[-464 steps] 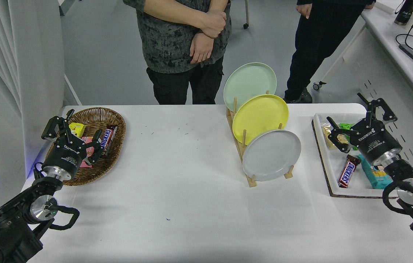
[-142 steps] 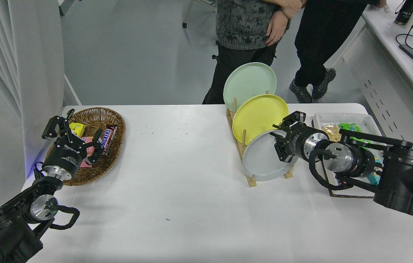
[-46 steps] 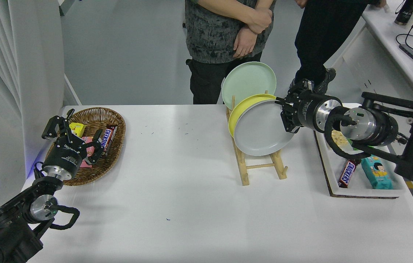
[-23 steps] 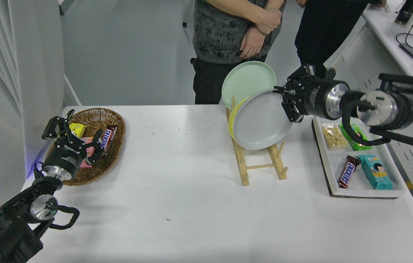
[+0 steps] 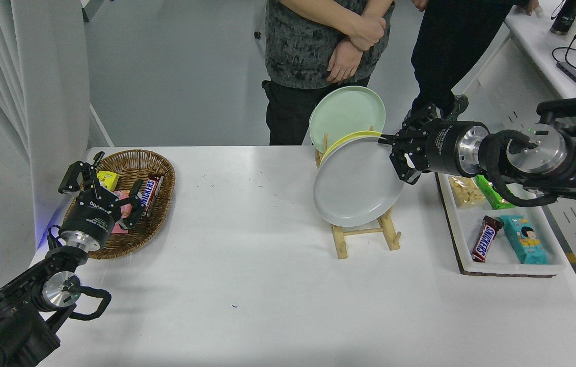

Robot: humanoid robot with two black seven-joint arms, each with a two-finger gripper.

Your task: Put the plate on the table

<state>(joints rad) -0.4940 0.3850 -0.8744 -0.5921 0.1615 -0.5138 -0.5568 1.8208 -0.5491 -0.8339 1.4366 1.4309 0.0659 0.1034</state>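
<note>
The light-grey plate (image 5: 356, 183) hangs tilted in the air, out of the wooden rack (image 5: 364, 235) and just in front of the yellow plate (image 5: 349, 138). My right gripper (image 5: 394, 159) comes in from the right edge and is shut on the grey plate's upper right rim. The white table (image 5: 267, 275) lies below it. My left gripper (image 5: 99, 186) is parked at the lower left above the wicker basket, open and empty.
The mint-green plate (image 5: 346, 114) stands at the rack's back. A wicker basket (image 5: 158, 168) with snacks sits at the left. A white tray (image 5: 509, 262) of snacks sits at the right. Two people (image 5: 318, 46) stand at the far side.
My right gripper has lifted the grey plate out of the rack. The left arm has not moved.
</note>
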